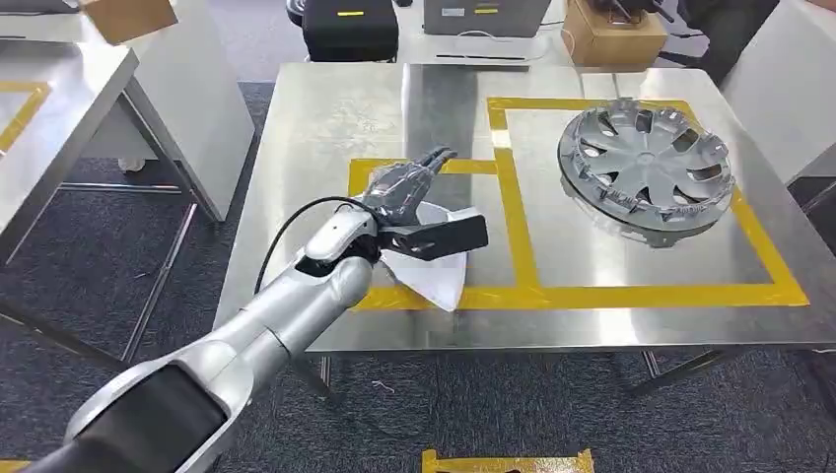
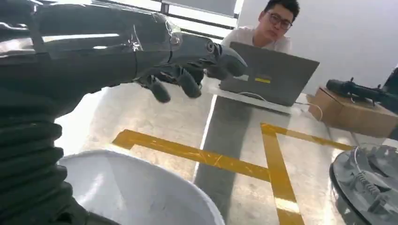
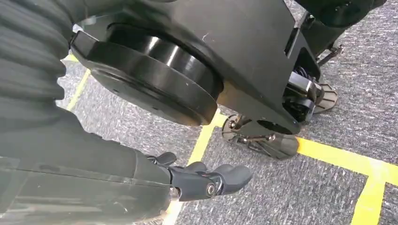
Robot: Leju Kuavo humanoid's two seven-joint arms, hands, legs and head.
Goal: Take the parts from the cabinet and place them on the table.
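Note:
A white curved part (image 1: 439,271) lies on the steel table (image 1: 325,128) inside the left yellow-taped square. My left hand (image 1: 404,187) hovers just over its far side, fingers stretched forward and holding nothing. The left wrist view shows that hand (image 2: 187,70) with loosely bent fingers above the tabletop and the white part (image 2: 136,192) close under the wrist. A silver hubcap (image 1: 646,168) rests in the right taped square, and its edge (image 2: 371,183) also appears in the left wrist view. My right hand (image 3: 206,180) hangs low over the carpet, fingers relaxed and holding nothing.
A person sits behind a grey laptop (image 2: 270,70) at the table's far edge. A cardboard box (image 1: 611,34) and a black case (image 1: 350,25) stand beyond the table. Another steel table (image 1: 49,99) stands to the left, across a carpeted gap.

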